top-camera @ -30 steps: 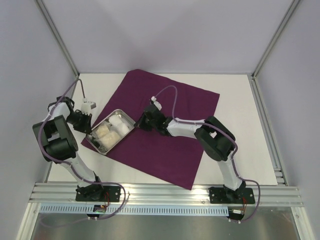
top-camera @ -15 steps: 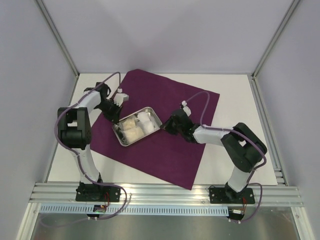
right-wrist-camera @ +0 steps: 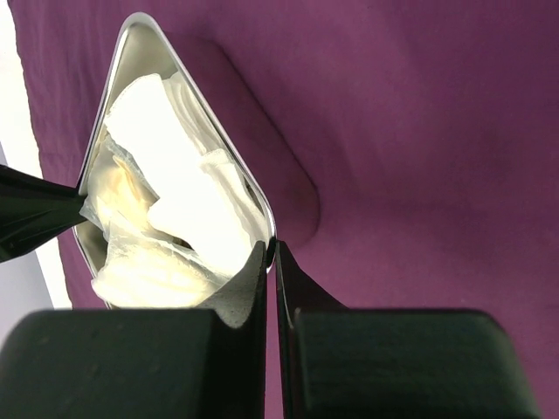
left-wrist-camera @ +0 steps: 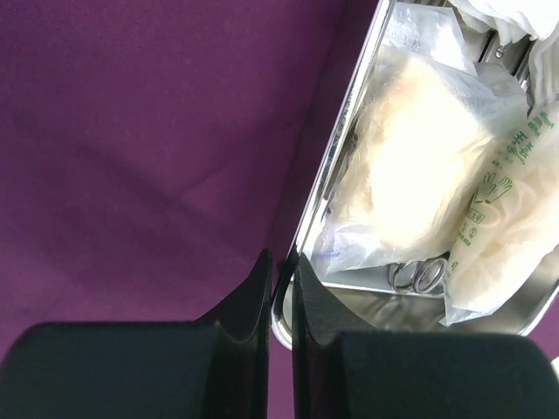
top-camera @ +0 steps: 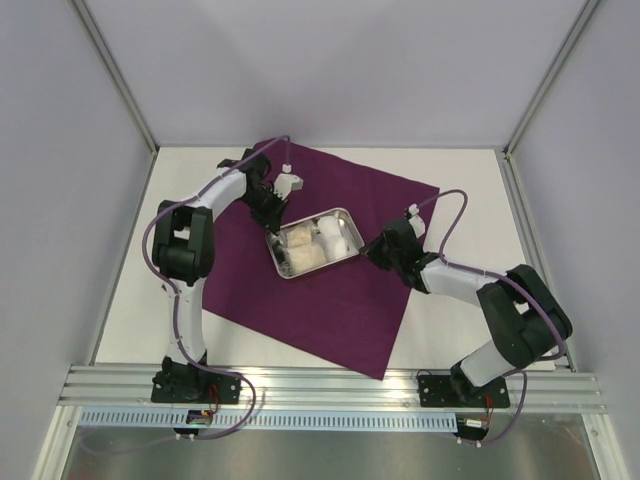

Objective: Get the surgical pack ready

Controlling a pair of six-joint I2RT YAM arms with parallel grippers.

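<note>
steel tray (left-wrist-camera: 367, 301), bagged gauze (left-wrist-camera: 410, 166) inside, scissors (left-wrist-camera: 417, 275), white tabletop (top-camera: 480, 170)

Scissors (left-wrist-camera: 417, 276) mostly buried under packets (left-wrist-camera: 410, 166), green print unreadable, tray (left-wrist-camera: 327, 179) and surgical pack (left-wrist-camera: 131, 131) cut off by left wrist view's edges

Left arm (top-camera: 180, 250), right arm (top-camera: 515, 315): black joints, white links. Lilac cables (top-camera: 447, 205) loop behind grippers. Fingers (left-wrist-camera: 249, 305) matte black.

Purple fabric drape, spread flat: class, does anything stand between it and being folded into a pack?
Yes. A shiny metal tray of white packets sits on the purple fabric drape, its opposite rims pinched by the left gripper and right gripper.
</note>
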